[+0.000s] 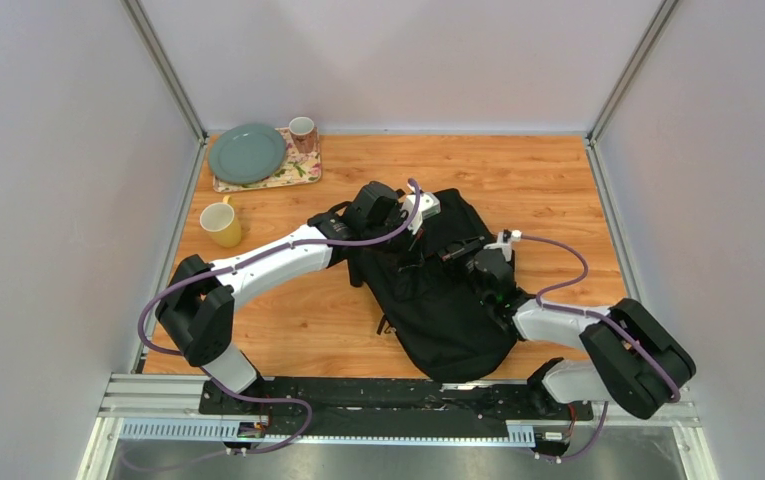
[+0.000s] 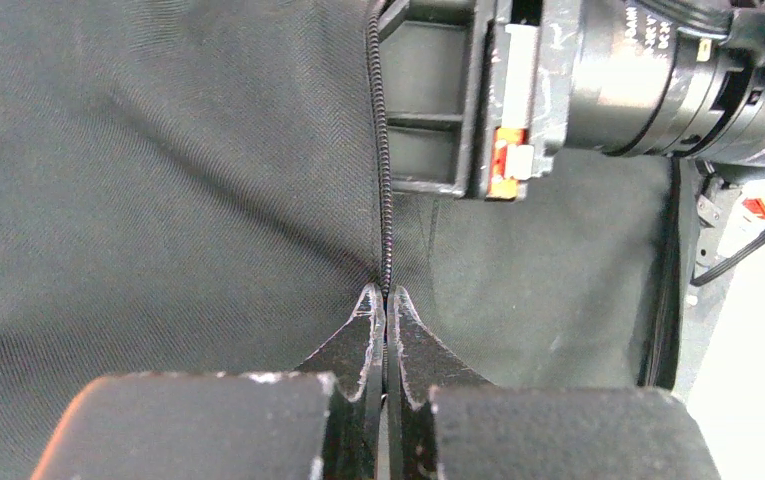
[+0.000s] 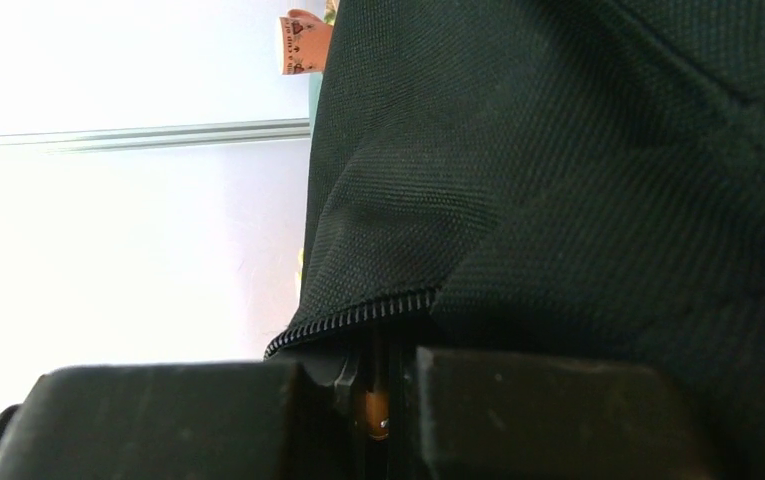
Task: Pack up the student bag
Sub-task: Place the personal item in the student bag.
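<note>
Left tool (image 2: pixel 385 300) and right tool (image 3: pixel 373 375) each clamp on the zip line (image 2: pixel 386 200) of the black backpack (image 1: pixel 448 320) (tips pressed together), probably bracing it for zipping.

Green plate (image 1: pixel 247 153) on floral mat (image 1: pixel 301 170), patterned cup (image 1: pixel 302 131), yellow mug (image 1: pixel 221 223)
</note>
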